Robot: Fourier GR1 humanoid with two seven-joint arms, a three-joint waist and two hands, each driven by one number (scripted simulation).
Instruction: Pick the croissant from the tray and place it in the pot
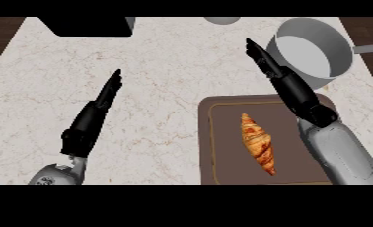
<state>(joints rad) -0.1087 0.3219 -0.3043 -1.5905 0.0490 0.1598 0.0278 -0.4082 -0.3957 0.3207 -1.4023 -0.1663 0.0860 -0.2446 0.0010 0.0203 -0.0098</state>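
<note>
You are holding your left hand (91,117) and right hand (297,94) open, fingers straight, while the croissant (258,143) is lying on the tray (226,164), likely light and flaky, best pinched at its thick middle.

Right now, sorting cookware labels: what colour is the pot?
Grey, paler inside. The head view shows the pot best, beyond the tray.

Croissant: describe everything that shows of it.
The croissant is golden brown with darker ridged bands, whole, and pointed at both ends. It lies flat near the middle of the brown tray, lengthwise, with its far tip angled slightly left. Only the tray touches it. The open right hand is apart from it, beyond its far tip and to the right.
</note>
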